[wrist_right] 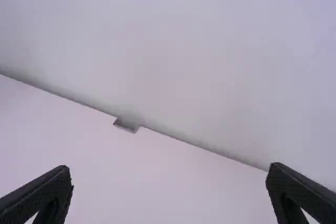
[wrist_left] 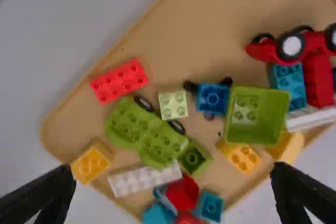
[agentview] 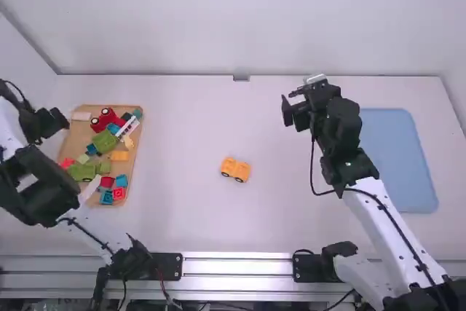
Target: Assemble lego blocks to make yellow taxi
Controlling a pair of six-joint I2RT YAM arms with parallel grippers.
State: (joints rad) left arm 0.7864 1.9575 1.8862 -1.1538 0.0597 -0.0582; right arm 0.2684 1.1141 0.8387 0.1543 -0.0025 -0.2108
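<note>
As seen in high view, pictured with yellow car (agentview: 235, 170) on table (agentview: 196, 216), between wide-spread left gripper (agentview: 55, 123) and right gripper (agentview: 289, 109). Captured in left wrist view, with green tub (wrist_left: 275, 119) among blocks (wrist_left: 118, 81) on tray (wrist_left: 178, 30).

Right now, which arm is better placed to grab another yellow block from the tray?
Left, I'd say: its open hand is at the tray, facing the yellow blocks. The right hand is open too, but much farther off, across the table.
</note>
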